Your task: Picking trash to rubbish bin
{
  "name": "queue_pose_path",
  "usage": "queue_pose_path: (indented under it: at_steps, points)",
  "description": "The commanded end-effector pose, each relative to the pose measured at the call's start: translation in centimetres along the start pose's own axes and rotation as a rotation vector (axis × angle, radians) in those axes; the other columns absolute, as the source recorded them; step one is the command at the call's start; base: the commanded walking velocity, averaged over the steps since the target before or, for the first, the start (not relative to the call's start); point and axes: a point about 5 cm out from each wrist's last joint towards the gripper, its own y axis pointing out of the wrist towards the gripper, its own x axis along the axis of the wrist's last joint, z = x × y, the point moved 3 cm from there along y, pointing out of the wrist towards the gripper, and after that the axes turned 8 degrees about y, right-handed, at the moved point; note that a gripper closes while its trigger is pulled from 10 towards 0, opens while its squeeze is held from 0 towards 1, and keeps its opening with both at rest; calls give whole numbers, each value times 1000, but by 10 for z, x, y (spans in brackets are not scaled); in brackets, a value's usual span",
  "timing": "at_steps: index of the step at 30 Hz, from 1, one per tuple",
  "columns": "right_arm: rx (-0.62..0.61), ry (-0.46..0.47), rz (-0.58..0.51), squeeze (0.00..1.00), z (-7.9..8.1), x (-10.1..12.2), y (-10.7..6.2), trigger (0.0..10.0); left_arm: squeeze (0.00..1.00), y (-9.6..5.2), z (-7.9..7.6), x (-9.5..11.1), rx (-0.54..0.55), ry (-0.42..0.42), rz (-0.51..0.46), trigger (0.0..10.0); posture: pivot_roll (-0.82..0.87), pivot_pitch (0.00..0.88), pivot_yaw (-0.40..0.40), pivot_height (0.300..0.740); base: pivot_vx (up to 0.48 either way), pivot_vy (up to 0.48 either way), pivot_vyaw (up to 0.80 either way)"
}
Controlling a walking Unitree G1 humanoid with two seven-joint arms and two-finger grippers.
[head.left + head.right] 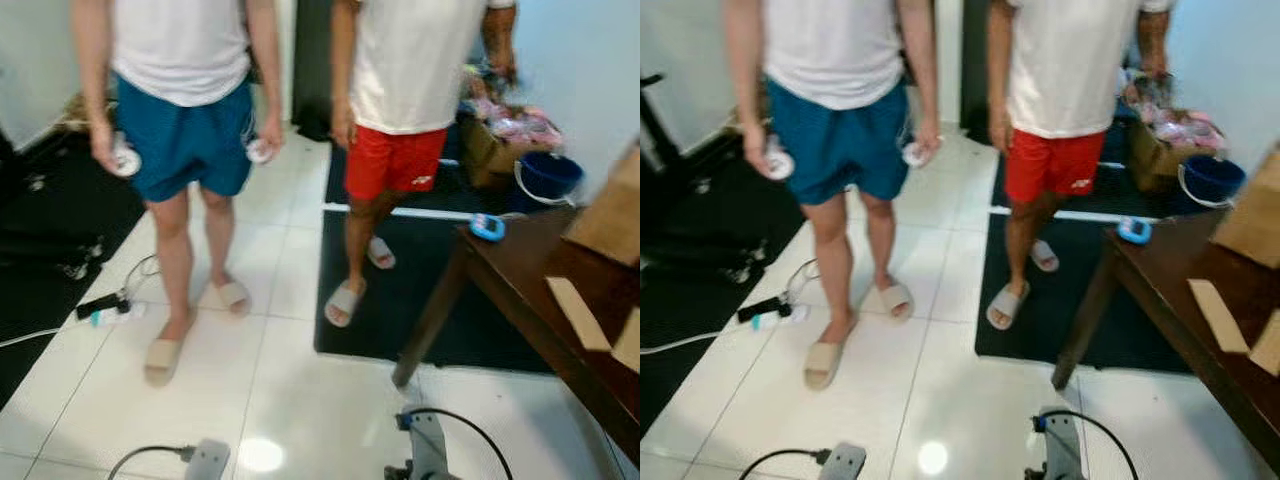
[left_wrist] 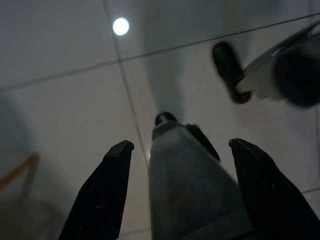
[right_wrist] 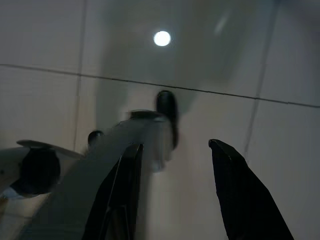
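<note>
Both arms hang low at my sides; the left arm [image 1: 210, 458] and right arm [image 1: 428, 445] show at the bottom edge of the eye views. My left gripper [image 2: 182, 144] is open above white floor tiles, with my own grey leg [image 2: 190, 190] behind the gap. My right gripper [image 3: 175, 145] is also open over the tiles and holds nothing. Flat cardboard scraps [image 1: 578, 312] and a brown cardboard box [image 1: 610, 215] lie on a dark wooden table [image 1: 520, 290] at the right. A blue bucket [image 1: 548, 175] stands on the floor beyond the table.
Two people in shorts and slippers stand ahead, one [image 1: 185, 150] at the left, one [image 1: 395, 150] in the middle. A small blue object [image 1: 487, 227] lies on the table corner. A power strip with cables [image 1: 105, 308] lies on the left. A dark mat [image 1: 400, 300] is ahead.
</note>
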Motion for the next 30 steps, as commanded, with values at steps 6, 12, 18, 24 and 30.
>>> queue_pose_path:
  at_steps: [6, 12, 18, 24, 30]
  points:
    - [11, -53, -2, 0, 5, 6, 2, 10000, 0, 1, -2, 0, -6, 0, 5, 10000, 25, 0, -14, 740, 0, 0, -800]
    - [11, -34, -16, 0, 7, 6, 2, 10000, 0, 0, 4, 3, -2, 20, 4, 10000, 17, 0, 3, 740, 0, 0, -533]
    - [20, -45, -15, 0, 10, 6, 2, 10000, 0, -1, 12, 7, 17, 33, -1, 10000, 23, 0, 7, 740, 0, 0, 0]
    - [25, -55, -9, 0, 12, 4, 3, 10000, 0, -2, 14, 6, 20, 34, 2, 10000, 29, 0, 7, 740, 0, 0, 0]
    - [25, -58, -5, 0, 12, 3, 3, 10000, 0, -2, 9, 0, 20, 14, 9, 10000, 36, 0, 7, 740, 0, 0, 0]
